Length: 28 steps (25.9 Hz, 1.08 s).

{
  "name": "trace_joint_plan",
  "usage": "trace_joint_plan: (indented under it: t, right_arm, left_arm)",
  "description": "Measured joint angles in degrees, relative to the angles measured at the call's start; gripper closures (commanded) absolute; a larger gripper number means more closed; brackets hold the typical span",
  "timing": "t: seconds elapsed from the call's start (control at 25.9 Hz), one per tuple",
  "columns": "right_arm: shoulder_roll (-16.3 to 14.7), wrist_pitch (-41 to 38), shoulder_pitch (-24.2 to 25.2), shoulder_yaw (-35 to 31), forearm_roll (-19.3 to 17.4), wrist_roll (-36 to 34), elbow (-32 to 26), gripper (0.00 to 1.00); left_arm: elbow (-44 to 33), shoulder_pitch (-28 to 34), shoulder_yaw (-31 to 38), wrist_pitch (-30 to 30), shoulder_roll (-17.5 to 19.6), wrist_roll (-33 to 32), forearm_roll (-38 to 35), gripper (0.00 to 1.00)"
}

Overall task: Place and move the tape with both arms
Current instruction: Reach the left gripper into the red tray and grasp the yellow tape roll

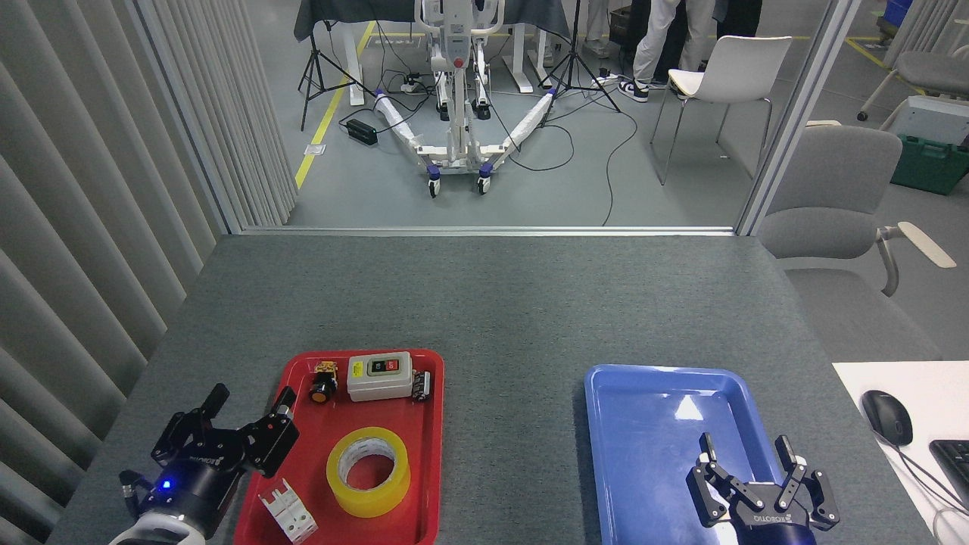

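The tape, a wide yellow roll with a pale core, lies flat in the near half of a red tray. My left gripper hangs open over the tray's left rim, its fingers spread, to the left of the roll and apart from it. My right gripper is open over the near part of an empty blue tray, nothing between its fingers.
The red tray also holds a grey switch box, a small yellow-black push button, a small dark part and a white clip block. A mouse and keyboard sit at the right. Slatted wall stands left.
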Motion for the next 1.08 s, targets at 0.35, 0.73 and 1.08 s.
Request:
trace_joint_plan:
  t: [0.35,0.73,1.08]
  right_arm:
    - [0.04,0.01,0.02,-0.08,0.0,0.06,-0.09,0.0]
    - [0.43,-0.28,0.02,-0.78,0.0,0.18,-0.08,0.0]
    - [0.43,-0.36,0.02,-0.98,0.0,0.14,-0.09,0.0]
  left_arm:
    - [2.68,-6.27,-10.81,0.93,7.36,-15.34,10.38,0.01]
    - [14.29,-24.28,-35.4,4.87,15.18,-20.14,19.72,0.01]
    - [23.23,-31.51,-43.91,4.4,15.63,-27.63,19.93,0.0]
